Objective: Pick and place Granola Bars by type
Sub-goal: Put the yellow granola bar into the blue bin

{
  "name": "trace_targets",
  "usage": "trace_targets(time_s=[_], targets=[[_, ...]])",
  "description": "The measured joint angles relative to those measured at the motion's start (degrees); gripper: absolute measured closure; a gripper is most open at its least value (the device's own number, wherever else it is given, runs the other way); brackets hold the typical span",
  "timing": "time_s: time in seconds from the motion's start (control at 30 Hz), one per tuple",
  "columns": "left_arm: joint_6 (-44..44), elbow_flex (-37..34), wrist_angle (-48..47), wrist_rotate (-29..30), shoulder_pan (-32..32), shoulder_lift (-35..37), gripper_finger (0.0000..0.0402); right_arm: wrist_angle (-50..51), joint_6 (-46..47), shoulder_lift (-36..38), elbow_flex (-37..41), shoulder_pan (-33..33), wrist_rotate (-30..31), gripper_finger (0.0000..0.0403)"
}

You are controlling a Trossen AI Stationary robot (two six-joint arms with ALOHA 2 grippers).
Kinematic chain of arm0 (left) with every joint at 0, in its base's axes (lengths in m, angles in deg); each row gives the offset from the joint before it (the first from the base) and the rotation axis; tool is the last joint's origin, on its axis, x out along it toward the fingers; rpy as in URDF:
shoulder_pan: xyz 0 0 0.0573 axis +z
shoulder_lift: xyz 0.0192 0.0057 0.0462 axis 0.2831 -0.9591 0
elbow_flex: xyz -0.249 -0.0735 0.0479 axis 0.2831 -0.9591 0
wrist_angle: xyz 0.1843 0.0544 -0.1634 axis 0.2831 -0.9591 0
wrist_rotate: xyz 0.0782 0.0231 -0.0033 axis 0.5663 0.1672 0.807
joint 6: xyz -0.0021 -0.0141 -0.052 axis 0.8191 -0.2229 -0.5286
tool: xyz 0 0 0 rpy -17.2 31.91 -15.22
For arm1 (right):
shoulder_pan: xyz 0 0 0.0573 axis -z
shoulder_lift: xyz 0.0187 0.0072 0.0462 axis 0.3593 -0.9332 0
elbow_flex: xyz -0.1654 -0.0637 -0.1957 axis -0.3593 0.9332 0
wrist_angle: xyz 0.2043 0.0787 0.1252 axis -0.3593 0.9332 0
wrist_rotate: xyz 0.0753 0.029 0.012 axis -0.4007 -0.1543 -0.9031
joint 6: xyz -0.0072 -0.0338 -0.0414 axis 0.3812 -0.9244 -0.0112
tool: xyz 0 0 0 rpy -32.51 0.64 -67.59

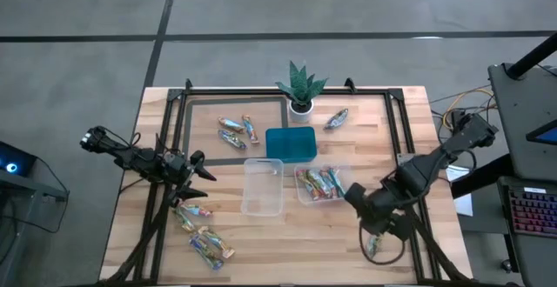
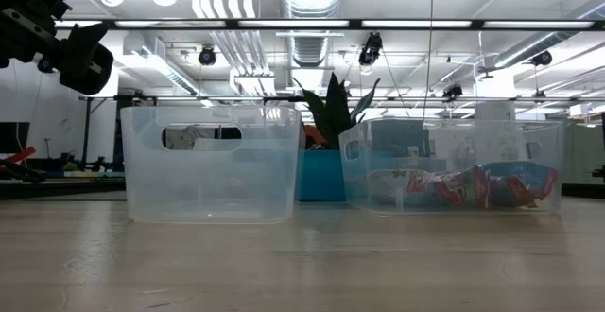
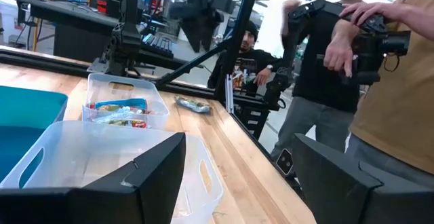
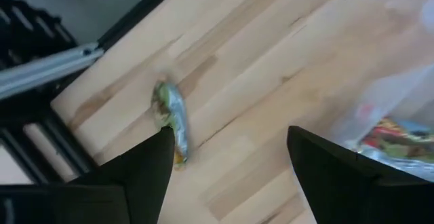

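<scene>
Right gripper [image 4: 227, 159], fingers spread wide and empty, is held above a lone granola bar [image 4: 169, 119], nearer than the left arm.

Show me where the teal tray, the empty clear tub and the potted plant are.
teal tray [image 1: 291, 143], high view, middle of its floor.
empty clear tub [image 1: 263, 187], high view, bare floor inside.
potted plant [image 1: 300, 84], high view, centre of the green leaves.

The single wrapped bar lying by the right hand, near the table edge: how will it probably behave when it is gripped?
The bar looks small and thin, so it is probably light. Its shiny, crinkled wrapper may slip or crumple in the open right hand. It lies flat on the wood, so rolling seems unlikely.
</scene>
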Motion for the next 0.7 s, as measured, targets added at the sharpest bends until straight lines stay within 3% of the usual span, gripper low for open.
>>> trace_targets(time_s=[0.47,0.7], targets=[[0.01,-0.02,0.0,0.0,0.0,0.0,0.0152,-0.55,3.35,-0.02,10.79,-6.64,0.04,0.0126],[0.02,0.0,0.0,0.0,0.02,0.0,0.0152,-8.85,7.49,-0.02,17.55,-9.48,0.03,0.0126]])
